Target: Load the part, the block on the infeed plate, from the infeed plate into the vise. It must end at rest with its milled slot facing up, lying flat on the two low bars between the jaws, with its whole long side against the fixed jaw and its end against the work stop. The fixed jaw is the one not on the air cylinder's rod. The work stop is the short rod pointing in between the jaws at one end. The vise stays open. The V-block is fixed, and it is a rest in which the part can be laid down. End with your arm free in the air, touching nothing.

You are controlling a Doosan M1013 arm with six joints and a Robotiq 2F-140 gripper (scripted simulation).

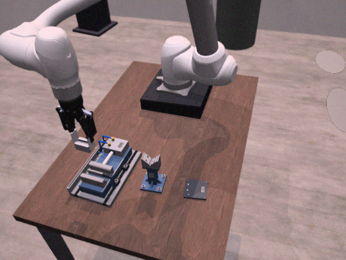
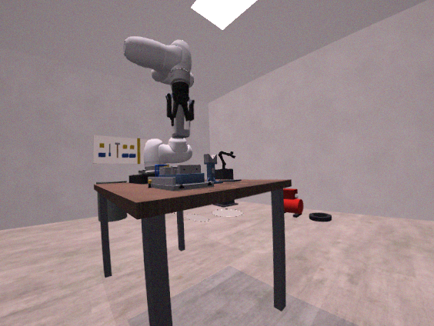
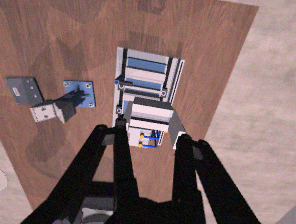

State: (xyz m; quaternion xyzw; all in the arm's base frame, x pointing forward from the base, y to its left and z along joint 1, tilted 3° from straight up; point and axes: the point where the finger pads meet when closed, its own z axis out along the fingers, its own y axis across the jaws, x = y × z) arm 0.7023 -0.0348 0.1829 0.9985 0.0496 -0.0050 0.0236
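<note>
My gripper [image 1: 82, 138] is shut on the part [image 1: 83, 144], a light grey block, and holds it high in the air above the cylinder end of the vise [image 1: 101, 170]. In the exterior view the part [image 2: 181, 128] hangs under the fingers [image 2: 180, 117], well above the vise [image 2: 178, 178]. In the wrist view the part [image 3: 150, 117] sits between the two black fingers, with the open vise [image 3: 147, 75] far below. The infeed plate [image 1: 196, 189] lies bare on the table. I cannot tell which way the slot faces.
The V-block [image 1: 151, 164] stands on its blue base between the vise and the infeed plate, and also shows in the wrist view [image 3: 55, 107]. The air cylinder [image 1: 118, 148] sits at the vise's far end. The robot base [image 1: 176, 95] is at the back of the table.
</note>
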